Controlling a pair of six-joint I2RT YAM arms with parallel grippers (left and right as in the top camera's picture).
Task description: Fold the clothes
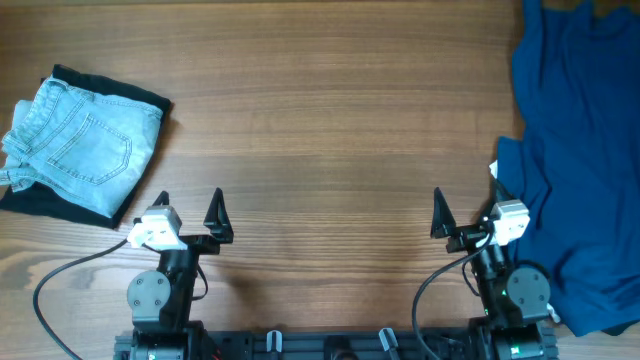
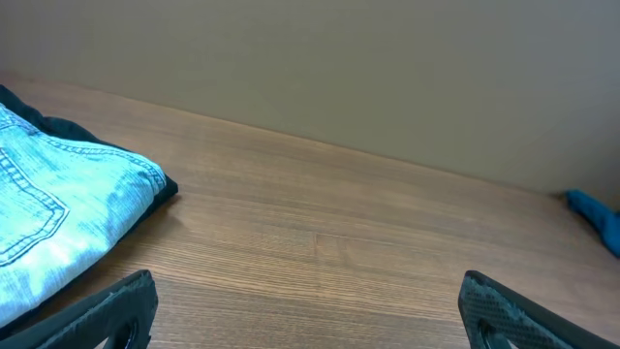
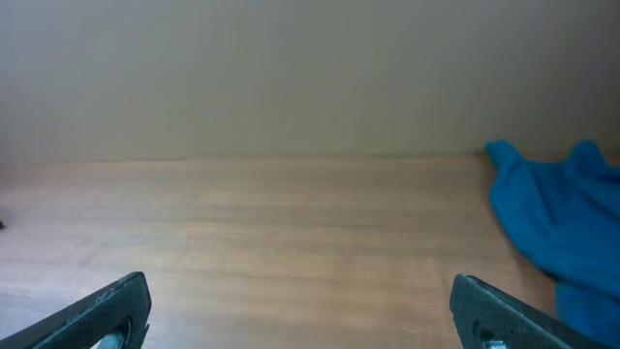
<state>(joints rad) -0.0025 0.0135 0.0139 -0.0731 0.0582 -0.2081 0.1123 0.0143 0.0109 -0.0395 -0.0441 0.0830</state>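
Overhead, the left pincer [image 1: 190, 212] sits near the front edge with its two fingers spread wide, holding nothing. The right pincer [image 1: 466, 208] is spread the same way and is just as empty. Up and to the left of the left pincer, folded pale denim shorts [image 1: 80, 145] lie on a black garment [image 1: 62, 206] on the wooden counter [image 1: 320, 110]. The big deep-blue shirt [image 1: 585, 150] sprawls rumpled along the right edge, right by the right pincer's outer finger.

Wooden table [image 1: 330, 120] with shorts [image 1: 85, 145], blue shirt [image 1: 580, 150]
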